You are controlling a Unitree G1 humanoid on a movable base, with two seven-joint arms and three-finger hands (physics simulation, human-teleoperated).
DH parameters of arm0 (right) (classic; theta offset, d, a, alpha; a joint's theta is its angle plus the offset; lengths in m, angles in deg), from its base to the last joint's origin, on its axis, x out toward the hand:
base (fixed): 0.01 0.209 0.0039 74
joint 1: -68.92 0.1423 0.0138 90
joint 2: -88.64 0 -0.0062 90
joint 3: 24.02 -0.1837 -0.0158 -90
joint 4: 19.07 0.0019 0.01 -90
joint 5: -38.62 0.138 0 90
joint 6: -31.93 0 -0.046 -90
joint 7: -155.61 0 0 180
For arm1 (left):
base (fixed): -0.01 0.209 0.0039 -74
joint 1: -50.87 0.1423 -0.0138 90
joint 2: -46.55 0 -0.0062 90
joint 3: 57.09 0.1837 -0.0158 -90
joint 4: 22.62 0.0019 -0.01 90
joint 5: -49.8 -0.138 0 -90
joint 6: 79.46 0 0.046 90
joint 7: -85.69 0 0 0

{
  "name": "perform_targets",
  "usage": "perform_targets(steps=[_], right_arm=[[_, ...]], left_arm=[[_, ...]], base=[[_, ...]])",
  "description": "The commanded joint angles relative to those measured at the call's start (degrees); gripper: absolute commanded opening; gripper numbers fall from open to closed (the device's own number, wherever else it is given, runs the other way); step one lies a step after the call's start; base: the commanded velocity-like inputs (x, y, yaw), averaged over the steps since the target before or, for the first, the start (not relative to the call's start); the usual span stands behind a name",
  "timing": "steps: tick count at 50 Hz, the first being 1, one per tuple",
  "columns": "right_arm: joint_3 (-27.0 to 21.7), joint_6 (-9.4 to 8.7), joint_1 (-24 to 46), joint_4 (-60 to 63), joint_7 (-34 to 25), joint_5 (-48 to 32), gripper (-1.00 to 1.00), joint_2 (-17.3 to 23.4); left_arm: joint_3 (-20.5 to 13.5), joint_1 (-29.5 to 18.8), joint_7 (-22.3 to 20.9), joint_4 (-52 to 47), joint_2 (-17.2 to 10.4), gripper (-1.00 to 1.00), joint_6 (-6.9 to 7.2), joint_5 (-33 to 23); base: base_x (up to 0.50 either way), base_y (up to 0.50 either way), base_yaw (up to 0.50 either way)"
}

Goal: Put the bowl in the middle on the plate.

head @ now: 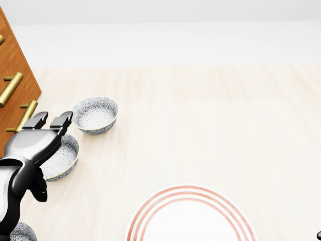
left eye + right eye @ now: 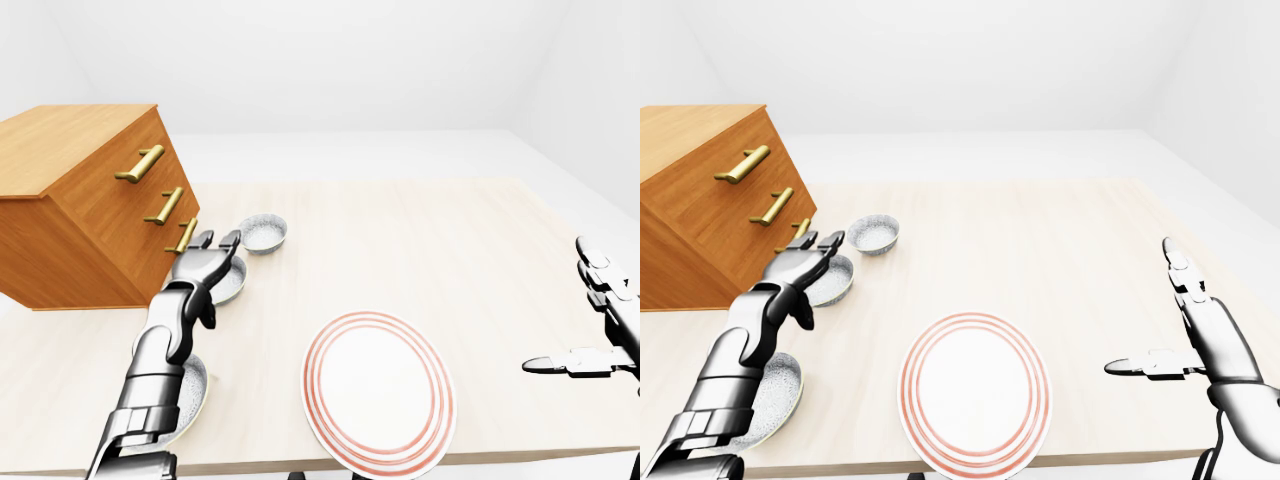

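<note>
Left hand (image 1: 32, 143) open over the middle bowl (image 1: 62, 159), nothing gripped
Three patterned bowls sit in a row on the left of the tabletop (image 2: 420, 240), just beside the wooden drawer chest (image 2: 80, 200): far bowl (image 1: 95, 114) at the top, middle bowl below it, near bowl (image 2: 778, 392) lowest and partly hidden by the left arm. Left hand's fingers are stretched out flat and cover the middle bowl's left rim in the head view; can't tell if they touch it. Middle bowl is upright on the tabletop, well apart from the red-ringed plate (image 2: 378, 390), which sits bare at the tabletop's bottom edge in the left-eye view. Right hand (image 2: 1210, 335) is at the far right over the tabletop, fingers spread wide, holding nothing
</note>
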Motion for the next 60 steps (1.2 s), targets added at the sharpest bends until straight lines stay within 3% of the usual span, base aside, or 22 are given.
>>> perform_targets(steps=[1,41,48,60], right_arm=[[-0.02,0.00,0.00,0.12,-0.06,0.00,1.00,0.02],[0.05,0.00,0.03,0.04,0.02,-0.06,1.00,0.02],[0.05,0.00,0.03,0.04,0.01,-0.06,1.00,0.02],[0.04,0.00,0.04,0.04,0.02,-0.04,1.00,0.02]], left_arm=[[-0.31,1.55,-1.92,-1.75,0.33,1.00,0.00,0.52],[0.50,3.01,0.59,1.68,0.55,1.00,0.00,-0.79],[0.24,3.65,-1.30,0.88,0.38,1.00,0.00,-0.47],[1.43,2.19,2.73,5.51,0.25,1.00,0.00,-2.92]], base=[[0.00,0.00,0.00],[0.00,0.00,0.00],[0.00,0.00,0.00],[0.00,0.00,0.00]])
